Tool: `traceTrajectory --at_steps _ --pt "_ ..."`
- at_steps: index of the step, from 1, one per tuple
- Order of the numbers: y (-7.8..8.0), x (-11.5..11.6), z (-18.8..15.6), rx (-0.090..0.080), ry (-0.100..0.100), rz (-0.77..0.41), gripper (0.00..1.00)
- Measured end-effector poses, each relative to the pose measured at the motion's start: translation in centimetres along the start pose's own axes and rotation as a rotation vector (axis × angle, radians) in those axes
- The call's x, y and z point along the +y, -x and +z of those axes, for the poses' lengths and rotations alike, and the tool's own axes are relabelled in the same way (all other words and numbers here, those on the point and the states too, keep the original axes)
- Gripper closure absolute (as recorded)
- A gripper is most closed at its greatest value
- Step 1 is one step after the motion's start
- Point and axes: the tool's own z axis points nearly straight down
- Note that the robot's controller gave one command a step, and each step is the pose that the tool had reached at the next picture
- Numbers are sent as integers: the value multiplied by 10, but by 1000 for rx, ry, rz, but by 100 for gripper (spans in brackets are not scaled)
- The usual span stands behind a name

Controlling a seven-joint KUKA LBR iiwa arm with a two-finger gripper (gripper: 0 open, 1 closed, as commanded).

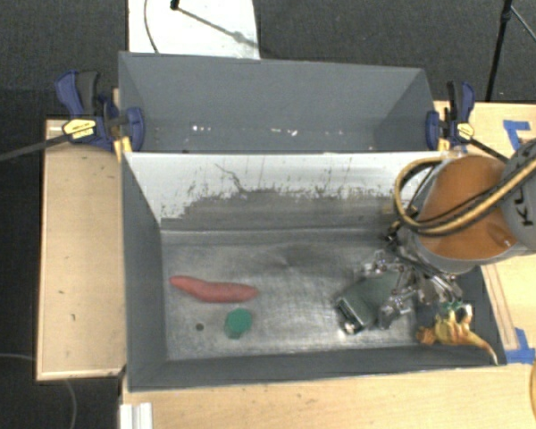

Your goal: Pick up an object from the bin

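Basically, gripper (395, 295) hung low at the right edge of a dark green boxy block (362, 307), likely the pick; open or clamped, couldn't tell. A yellow-brown toy (447, 331) lay just right of the block, with a red chili-like piece (213, 290) and a green lump (238, 323) well left of it. Risk: an off-centre close could shove the block aside or snag the toy.

The orange cover (464, 208) hides part of the bin (145, 275), and the yellowish thing (447, 331) is unidentifiable.

Bin floor (290, 280) bare in the middle; red stick (213, 290) and green lump (238, 323) left, dark block (361, 304) and yellow toy (448, 331) right.
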Motion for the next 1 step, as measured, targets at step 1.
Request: traceTrajectory --at_steps 1 --pt "-2 -1 -24 3 1 6 100"
